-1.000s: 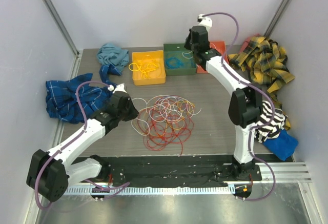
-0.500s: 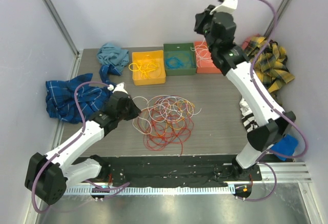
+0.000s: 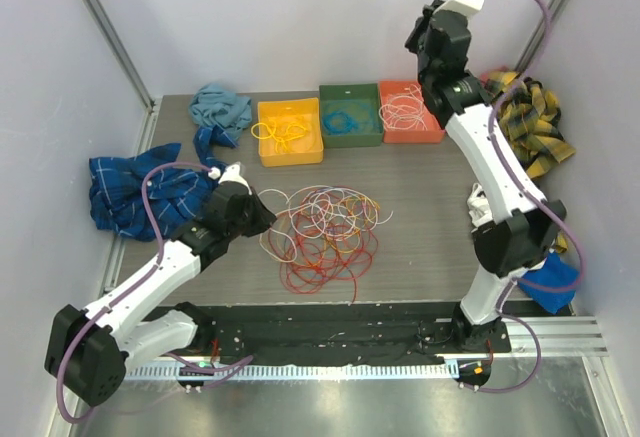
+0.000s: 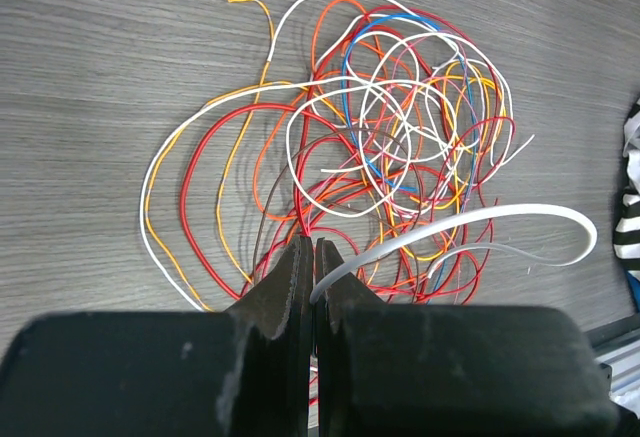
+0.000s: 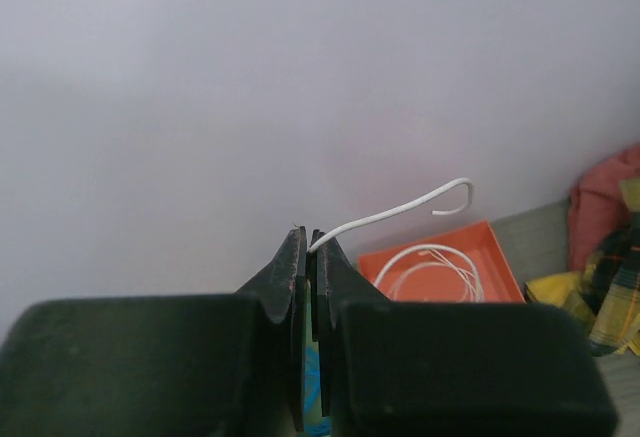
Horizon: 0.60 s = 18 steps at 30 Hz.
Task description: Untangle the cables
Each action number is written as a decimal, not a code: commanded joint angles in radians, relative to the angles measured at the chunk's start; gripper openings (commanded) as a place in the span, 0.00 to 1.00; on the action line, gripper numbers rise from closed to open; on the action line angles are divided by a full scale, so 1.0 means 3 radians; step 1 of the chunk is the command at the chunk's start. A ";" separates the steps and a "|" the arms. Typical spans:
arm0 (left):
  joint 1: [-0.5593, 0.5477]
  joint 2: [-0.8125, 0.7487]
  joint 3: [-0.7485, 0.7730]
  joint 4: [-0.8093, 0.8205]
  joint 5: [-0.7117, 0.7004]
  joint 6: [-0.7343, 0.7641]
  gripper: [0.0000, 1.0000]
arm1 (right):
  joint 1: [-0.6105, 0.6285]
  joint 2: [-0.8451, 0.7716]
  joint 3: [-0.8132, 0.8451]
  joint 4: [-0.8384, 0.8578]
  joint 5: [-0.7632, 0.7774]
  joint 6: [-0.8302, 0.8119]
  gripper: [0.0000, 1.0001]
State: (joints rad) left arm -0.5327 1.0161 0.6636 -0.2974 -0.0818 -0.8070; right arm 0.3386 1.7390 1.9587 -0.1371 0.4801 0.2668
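**Q:** Where were the cables (image 3: pixel 325 229) when the picture was taken?

**A:** They were heaped in a loose tangle at the middle of the table (image 3: pixel 430 207), with red, orange, yellow and white loops crossing one another. Other wires sat in trays at the far edge, with white coils in the orange tray (image 5: pixel 495 257).

**Q:** And the two grippers?

**A:** The left gripper (image 4: pixel 313 257), low at the tangle's left edge, had its fingers pressed together on a white strand (image 4: pixel 480 219) that curved away to the right. The right gripper (image 5: pixel 308 242), raised high above the orange tray, was pinched on a short white cable end (image 5: pixel 400 212) arcing free in the air.

**Q:** How did the wires look to handle?

**A:** Light and springy, by appearance. They seemed thin enough to slip from a weak pinch and stiff enough to keep a curve. They also looked likely to drag their neighbours along when pulled.

**Q:** What was the best place to take hold?

**A:** Probably a free end or an outer loop, such as the orange tip (image 4: pixel 250 2) lying clear at the pile's far edge, rather than the dense crossing at its centre.
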 commanded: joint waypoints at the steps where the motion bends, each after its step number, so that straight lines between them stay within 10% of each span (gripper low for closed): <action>1: -0.0009 -0.0033 0.0022 0.0076 -0.0111 0.0041 0.00 | -0.0254 0.0477 0.0072 0.0038 -0.0050 0.0204 0.01; 16: -0.0009 0.0131 0.0176 -0.0057 -0.0290 0.0220 0.00 | -0.0500 0.1842 0.0681 -0.0115 -0.0015 0.0419 0.01; 18: -0.0014 0.0136 0.0171 -0.0052 -0.0280 0.0225 0.00 | -0.0515 0.1955 0.0686 -0.0192 -0.0137 0.0445 0.23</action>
State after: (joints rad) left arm -0.5327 1.0702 0.6876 -0.3244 -0.1402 -0.7639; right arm 0.1822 2.3154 2.1502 -0.2062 0.4473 0.3725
